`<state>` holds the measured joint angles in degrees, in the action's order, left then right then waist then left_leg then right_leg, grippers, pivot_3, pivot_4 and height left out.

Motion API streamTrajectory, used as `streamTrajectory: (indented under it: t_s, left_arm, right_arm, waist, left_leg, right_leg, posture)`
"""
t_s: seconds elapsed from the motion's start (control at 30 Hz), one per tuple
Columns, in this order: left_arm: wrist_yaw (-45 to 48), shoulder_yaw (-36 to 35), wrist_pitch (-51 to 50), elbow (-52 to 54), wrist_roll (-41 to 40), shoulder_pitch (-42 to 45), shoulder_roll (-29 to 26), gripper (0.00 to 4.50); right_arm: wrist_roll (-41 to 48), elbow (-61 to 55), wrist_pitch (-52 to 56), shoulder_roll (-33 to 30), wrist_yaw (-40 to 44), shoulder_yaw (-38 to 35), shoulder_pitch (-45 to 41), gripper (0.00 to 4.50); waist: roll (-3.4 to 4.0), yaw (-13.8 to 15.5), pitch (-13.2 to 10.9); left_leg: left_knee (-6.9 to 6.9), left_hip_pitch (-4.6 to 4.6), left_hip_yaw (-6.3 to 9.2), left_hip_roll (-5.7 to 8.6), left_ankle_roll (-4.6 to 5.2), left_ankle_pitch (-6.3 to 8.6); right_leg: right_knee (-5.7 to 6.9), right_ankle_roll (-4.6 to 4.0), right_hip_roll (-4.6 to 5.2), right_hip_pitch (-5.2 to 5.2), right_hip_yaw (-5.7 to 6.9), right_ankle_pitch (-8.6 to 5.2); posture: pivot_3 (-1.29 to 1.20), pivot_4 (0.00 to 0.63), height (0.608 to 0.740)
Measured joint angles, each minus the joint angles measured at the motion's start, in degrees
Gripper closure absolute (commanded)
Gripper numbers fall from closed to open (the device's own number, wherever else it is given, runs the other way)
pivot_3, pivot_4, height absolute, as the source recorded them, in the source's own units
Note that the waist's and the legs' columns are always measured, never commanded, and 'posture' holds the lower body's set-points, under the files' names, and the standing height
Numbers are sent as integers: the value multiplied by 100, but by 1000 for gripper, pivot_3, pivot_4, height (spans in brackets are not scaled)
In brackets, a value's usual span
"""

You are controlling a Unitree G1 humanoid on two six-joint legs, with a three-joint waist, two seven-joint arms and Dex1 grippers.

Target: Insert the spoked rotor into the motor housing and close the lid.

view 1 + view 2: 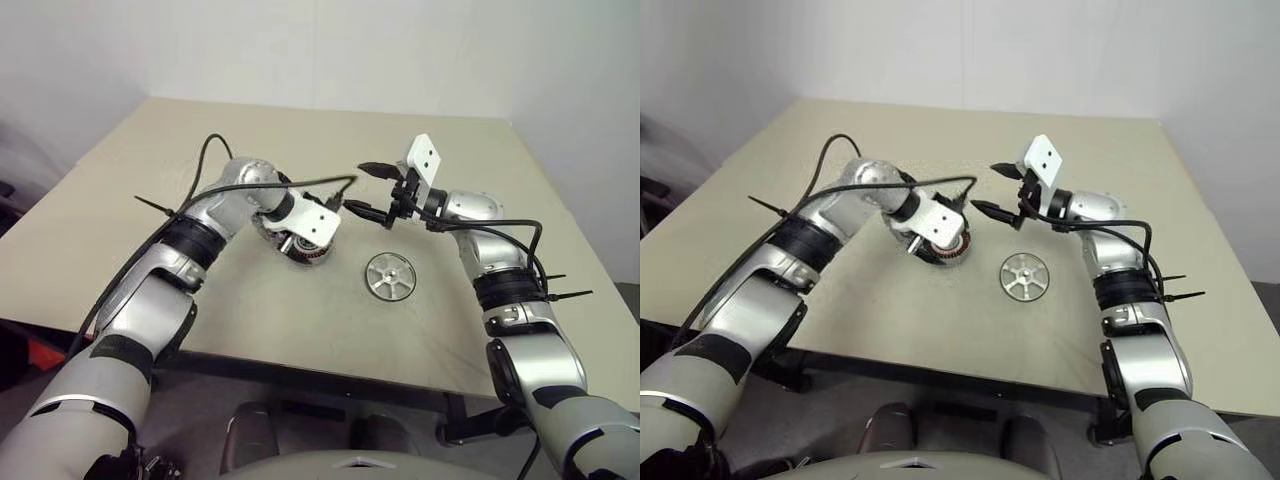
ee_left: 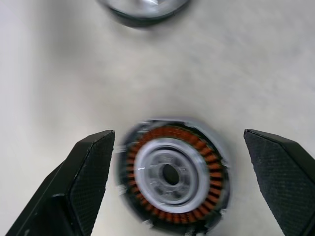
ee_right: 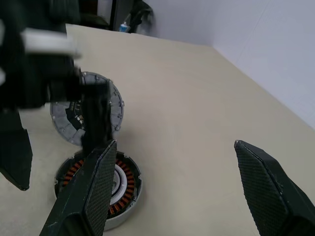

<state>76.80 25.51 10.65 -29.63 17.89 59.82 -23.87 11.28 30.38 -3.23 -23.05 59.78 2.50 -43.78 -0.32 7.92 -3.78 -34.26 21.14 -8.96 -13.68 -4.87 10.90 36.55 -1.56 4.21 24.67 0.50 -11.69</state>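
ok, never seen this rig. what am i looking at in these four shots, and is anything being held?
It is a humanoid robot with two arms, each ending in a two-fingered black pincer. The two wide pictures come from its head camera, looking down over a beige table. The two close-ups come from wrist cameras, looking along each pincer's fingers.

On the table: the motor housing, a dark ring with copper windings; the flat silver spoked rotor; and the lid, a round cap beside the housing.

The left pincer hangs open over the housing. The right pincer is open in the air. Nothing is held.
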Motion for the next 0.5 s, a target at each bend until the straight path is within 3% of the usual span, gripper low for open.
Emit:
streamTrajectory:
  t_s: [0.13,0.27,0.5]
  left_arm:
    - [-962,-980,-1083,436,-338,-613,-306,32]
    - [-1994,-2084,-2563,1085,-857,-1347,-251,32]
    - [-4122,-3910,-4031,2718,-1579,-3315,390,32]
  right_arm:
    - [-6,3,-1,-15,-22,-7,16,183]
    - [-8,13,0,-16,-36,-6,42,183]
    - [-11,52,4,-24,-5,-2,84,183]
  waist:
    - [2,-124,0]
    - [2,-221,-1]
    - [2,-269,0]
  left_leg:
    - [1,0,1,-1,-2,-1]
    - [2,9,6,-1,-1,-1]
    - [4,23,15,-6,22,12]
  right_leg:
    - [0,0,-1,0,2,0]
    - [-6,-1,-1,0,9,-1]
    - [-28,-5,-3,-1,24,-3]
  posture:
    - [0,0,740]
    - [0,0,740]
    - [0,0,740]
